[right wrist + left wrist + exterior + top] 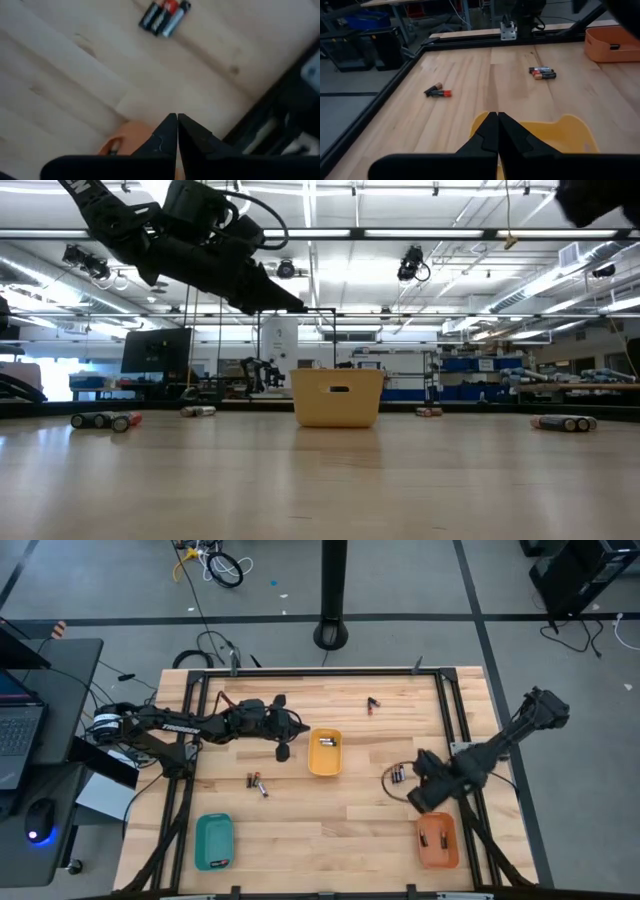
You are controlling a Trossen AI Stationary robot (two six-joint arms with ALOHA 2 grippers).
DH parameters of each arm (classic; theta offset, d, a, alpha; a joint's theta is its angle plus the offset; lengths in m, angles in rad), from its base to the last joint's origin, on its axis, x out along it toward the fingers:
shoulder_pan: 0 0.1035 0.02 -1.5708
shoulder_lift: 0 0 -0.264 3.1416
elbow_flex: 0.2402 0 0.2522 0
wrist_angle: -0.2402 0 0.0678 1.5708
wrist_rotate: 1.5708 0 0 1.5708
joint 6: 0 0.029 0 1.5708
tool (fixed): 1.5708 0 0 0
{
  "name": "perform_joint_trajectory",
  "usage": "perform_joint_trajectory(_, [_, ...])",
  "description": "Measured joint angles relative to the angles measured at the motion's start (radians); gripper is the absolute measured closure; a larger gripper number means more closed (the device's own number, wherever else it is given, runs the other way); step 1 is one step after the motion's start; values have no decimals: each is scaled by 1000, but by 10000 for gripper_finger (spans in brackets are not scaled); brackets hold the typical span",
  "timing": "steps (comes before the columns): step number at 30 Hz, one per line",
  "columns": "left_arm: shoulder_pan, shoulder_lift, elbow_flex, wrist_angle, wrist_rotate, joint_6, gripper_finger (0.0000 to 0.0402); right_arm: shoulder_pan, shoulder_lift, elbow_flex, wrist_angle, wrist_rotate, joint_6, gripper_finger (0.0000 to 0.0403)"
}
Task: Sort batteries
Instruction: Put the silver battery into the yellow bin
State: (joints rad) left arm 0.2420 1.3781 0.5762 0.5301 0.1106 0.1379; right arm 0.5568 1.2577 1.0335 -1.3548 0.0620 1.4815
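Yellow tray and orange tray apparently hold batteries; both arms' fingers closed, empty.

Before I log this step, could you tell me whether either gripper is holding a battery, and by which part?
Nothing is held. The left gripper is shut and empty above the yellow tray; the right gripper is shut and empty near the orange tray.

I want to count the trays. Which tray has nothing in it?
None; the teal tray has a battery in it. The yellow tray and the orange tray each hold batteries.
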Motion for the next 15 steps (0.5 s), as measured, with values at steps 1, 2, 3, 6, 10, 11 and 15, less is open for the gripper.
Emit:
perform_joint_trajectory(1, [0, 0, 0, -3, 6, -6, 396, -32, -9, -16, 15, 0, -75, 374])
perform_joint_trajectory(2, [0, 0, 0, -3, 8, -10, 396, -63, -14, -33, 36, 0, -159, 373])
perform_joint_trajectory(3, [0, 0, 0, -5, 9, -12, 396, -90, -17, -51, 69, 0, -253, 372])
perform_joint_trajectory(6, [0, 0, 0, -22, 11, -14, 396, -175, -14, -103, 202, 10, -543, 374])
perform_joint_trajectory(10, [0, 0, 0, -51, 11, -56, 396, -306, 18, -133, 375, 25, -800, 382])
perform_joint_trajectory(11, [0, 0, 0, -62, 9, -71, 396, -340, 25, -133, 400, 25, -842, 385])
perform_joint_trajectory(15, [1, -24, 18, -196, -61, -110, 396, -458, 40, -133, 450, 28, -1007, 393])
